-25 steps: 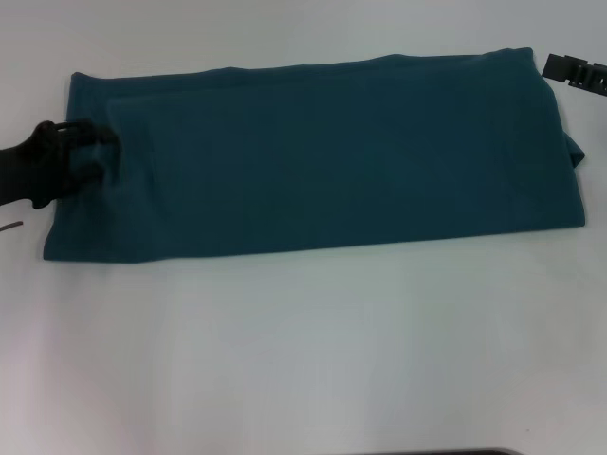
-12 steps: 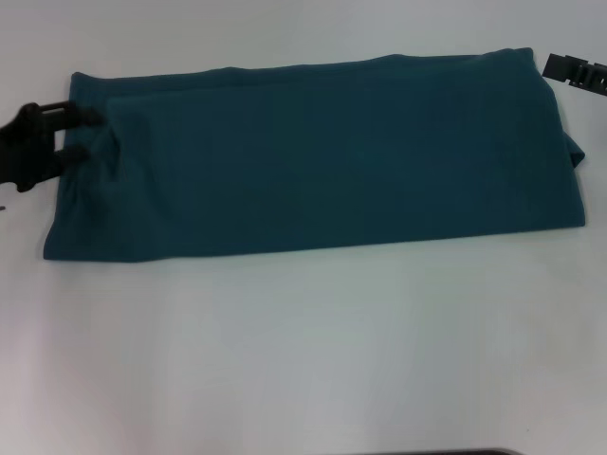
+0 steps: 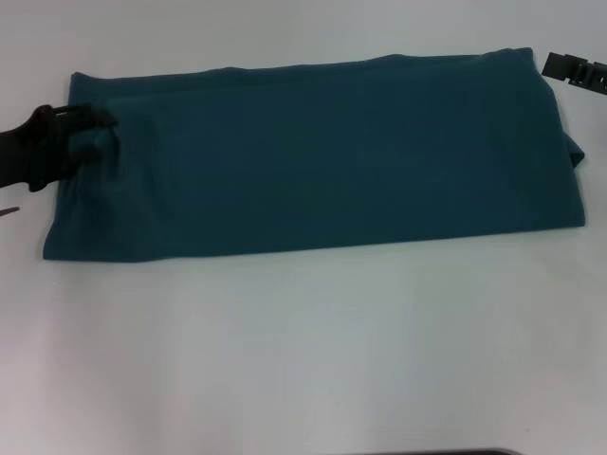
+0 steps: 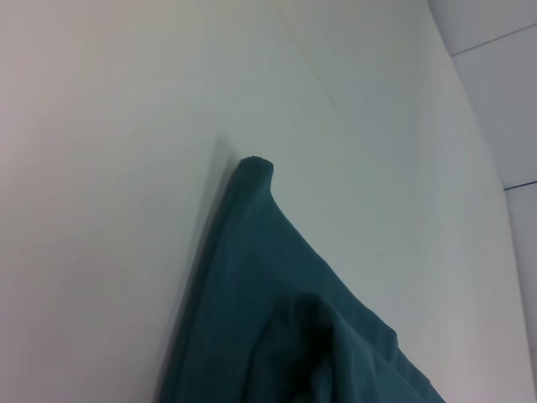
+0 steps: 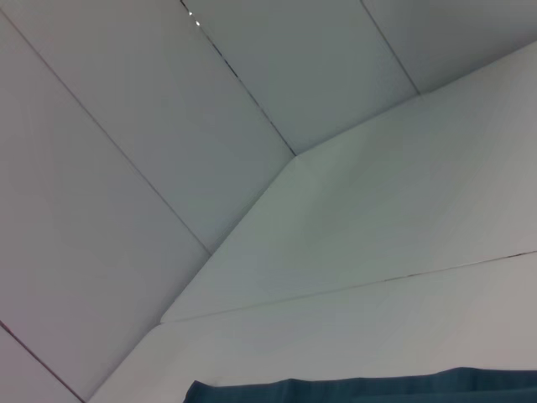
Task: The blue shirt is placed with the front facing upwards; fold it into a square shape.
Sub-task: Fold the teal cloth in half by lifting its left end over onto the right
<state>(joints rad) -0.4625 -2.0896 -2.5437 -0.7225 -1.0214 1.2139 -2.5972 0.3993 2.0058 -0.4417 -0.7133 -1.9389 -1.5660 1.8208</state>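
Note:
The blue shirt (image 3: 332, 152) lies flat on the white table as a long teal band running left to right, with no lettering showing. My left gripper (image 3: 102, 135) reaches in from the left and sits open over the band's left end, one finger (image 3: 93, 118) toward the far edge and the other nearer me. The cloth puckers a little at its tips. In the left wrist view a corner of the blue shirt (image 4: 277, 319) lies on the table with a raised fold close to the camera. My right gripper (image 3: 574, 72) hangs off the band's far right corner.
The white table (image 3: 303, 360) stretches bare in front of the shirt. The right wrist view shows a strip of the blue shirt (image 5: 377, 388) and pale wall panels (image 5: 168, 168) beyond the table's far edge.
My left gripper drew back a little to the left, its fingertips still over the shirt's left end, then came back right over the edge. The shirt and the right arm stayed put.

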